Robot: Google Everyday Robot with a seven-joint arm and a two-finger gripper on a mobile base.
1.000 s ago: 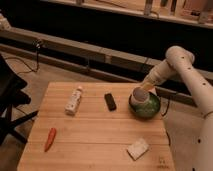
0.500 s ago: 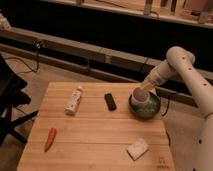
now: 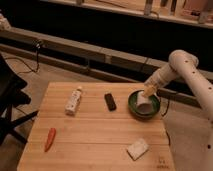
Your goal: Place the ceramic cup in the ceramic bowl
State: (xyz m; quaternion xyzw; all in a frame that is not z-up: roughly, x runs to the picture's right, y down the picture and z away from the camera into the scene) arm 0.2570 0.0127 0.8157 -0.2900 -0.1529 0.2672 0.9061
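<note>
On the wooden tabletop, going from the left, an orange carrot-like piece lies near the left edge, toward the front. Further back and to the right, a white bottle lies on its side, and just right of it is a small black rectangular object. Toward the front right sits a pale sponge-like block. At the right rear stands the green ceramic bowl, with the white ceramic cup lying tilted inside it (its mouth turned down toward the front). The tool hangs at the cup's upper rim, reaching down from the white arm; whether it grips or has let go, I cannot tell.
</note>
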